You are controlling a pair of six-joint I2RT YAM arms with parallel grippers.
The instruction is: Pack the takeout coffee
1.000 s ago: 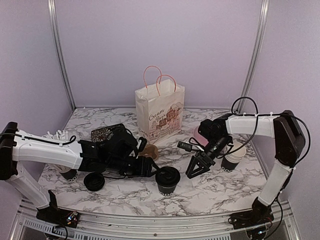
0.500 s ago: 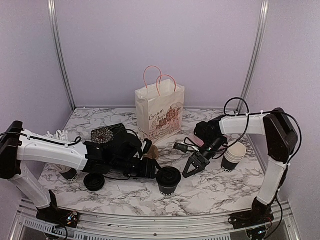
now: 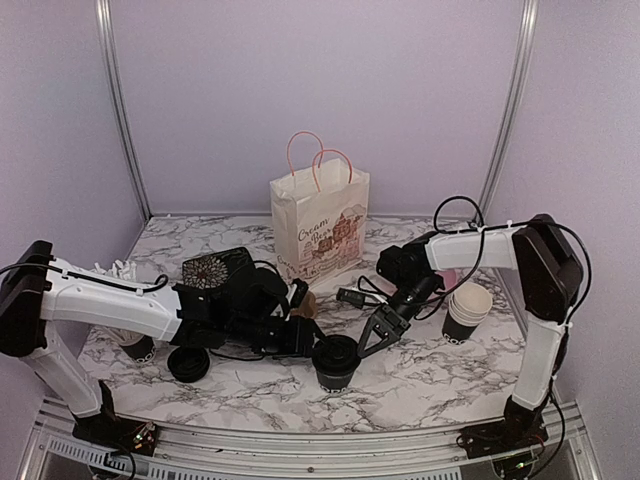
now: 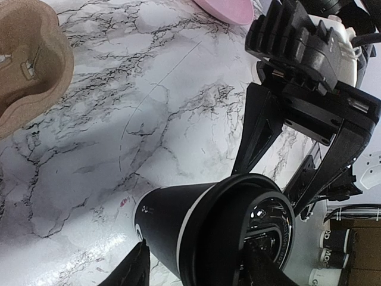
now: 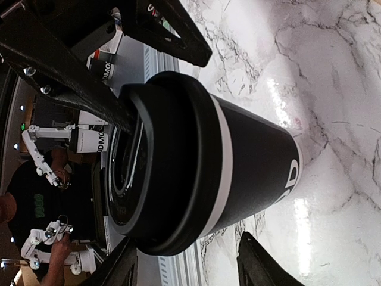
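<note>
Both your grippers crowd the one lidded coffee cup (image 3: pixel 335 362), near centre of the table (image 3: pixel 430 385). The left gripper (image 4: pixel 196 269) and right gripper (image 5: pixel 186 260) straddle it half-spread; whether either pinches it, I can't tell. Squeeze from both sides and you may pop the lid (image 5: pixel 155 161) or tip it. The paper bag (image 3: pixel 318 228) stands far behind, contents hidden; the cardboard carrier (image 4: pixel 27 59) shows an empty pocket.

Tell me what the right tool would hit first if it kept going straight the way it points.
The lidded cup. The right tool points down-left at it, and its wrist view shows the cup straight ahead between the spread fingers. The left tool seems to be just beyond the cup, though depth there is unclear.
</note>
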